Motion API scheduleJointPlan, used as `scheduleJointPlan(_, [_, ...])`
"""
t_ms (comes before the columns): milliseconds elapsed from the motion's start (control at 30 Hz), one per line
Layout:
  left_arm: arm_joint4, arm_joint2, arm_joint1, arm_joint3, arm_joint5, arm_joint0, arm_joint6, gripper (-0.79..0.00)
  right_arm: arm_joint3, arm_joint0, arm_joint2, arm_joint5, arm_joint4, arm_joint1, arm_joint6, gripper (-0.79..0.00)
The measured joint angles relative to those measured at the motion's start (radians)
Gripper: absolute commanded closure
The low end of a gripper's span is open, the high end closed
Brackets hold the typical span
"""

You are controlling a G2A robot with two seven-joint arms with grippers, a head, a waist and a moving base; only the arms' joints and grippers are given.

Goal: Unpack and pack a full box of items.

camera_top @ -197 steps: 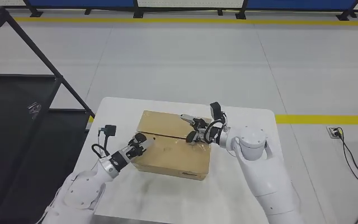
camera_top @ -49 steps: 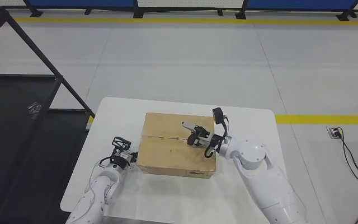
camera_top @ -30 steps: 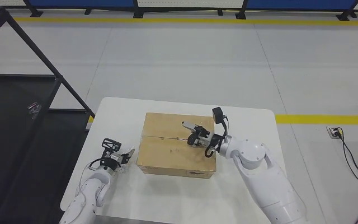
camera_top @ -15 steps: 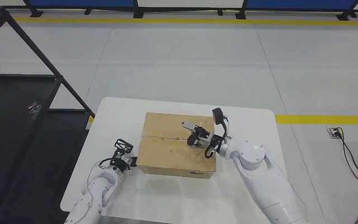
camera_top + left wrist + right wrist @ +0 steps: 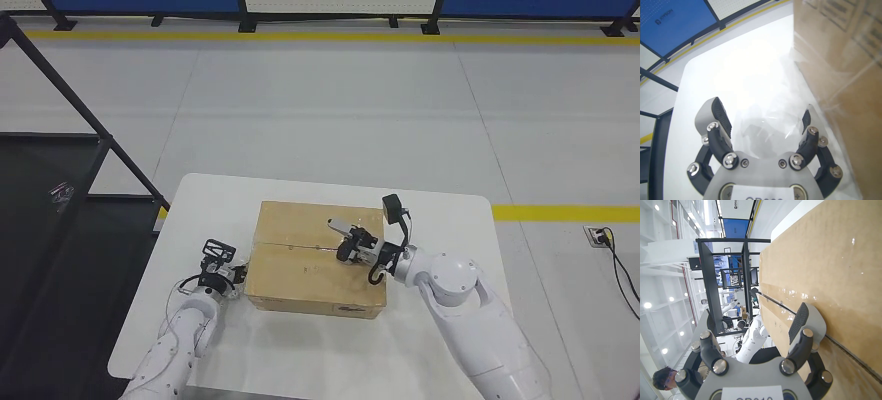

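A closed brown cardboard box (image 5: 310, 260) with clear tape along its centre seam lies in the middle of the white table (image 5: 430, 340). My right gripper (image 5: 343, 238) rests on the box's top near the seam, open; in the right wrist view one fingertip (image 5: 800, 321) lies against the seam of the box (image 5: 829, 266). My left gripper (image 5: 232, 278) stands open low on the table, just beside the box's left side wall. In the left wrist view its fingers (image 5: 721, 117) are spread around clear plastic film, with the box wall (image 5: 848, 66) close beside one of them.
A black metal frame (image 5: 80, 130) stands off the table's left side. White table lies around the box, widest at the right and the near edge. A yellow line (image 5: 560, 212) crosses the floor at right.
The left gripper came off the box top down to the table at the box's left side, drew back, then closed in on the wall again. The right gripper stayed on the seam.
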Motion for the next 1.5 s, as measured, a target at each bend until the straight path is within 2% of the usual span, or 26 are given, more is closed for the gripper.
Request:
scheduleJointPlan(133, [-0.001,-0.031,0.004,0.014,0.037,-0.001,0.009,-0.785,0.012,0.010,-0.006,-0.001,0.006,0.000,0.002,-0.785])
scheduleJointPlan(467, [-0.002,-0.094,0.017,-0.009,0.044,0.028,-0.005,-0.785,0.033,0.030,-0.020,-0.006,0.012,-0.001,0.005,-0.785])
scheduleJointPlan(1000, [-0.017,-0.258,0.054,-0.164,0.029,0.143,-0.084,-0.785,0.071,0.062,-0.039,-0.009,0.027,-0.003,0.008,-0.785])
scheduleJointPlan(1200, [-0.003,-0.268,0.058,-0.186,0.002,0.165,-0.138,-0.785,0.084,0.068,-0.042,-0.021,0.035,-0.003,0.009,-0.785])
scheduleJointPlan(1500, [0.010,-0.235,0.051,-0.188,-0.034,0.168,-0.157,-0.785,0.093,0.070,-0.042,-0.023,0.040,-0.001,0.007,-0.785])
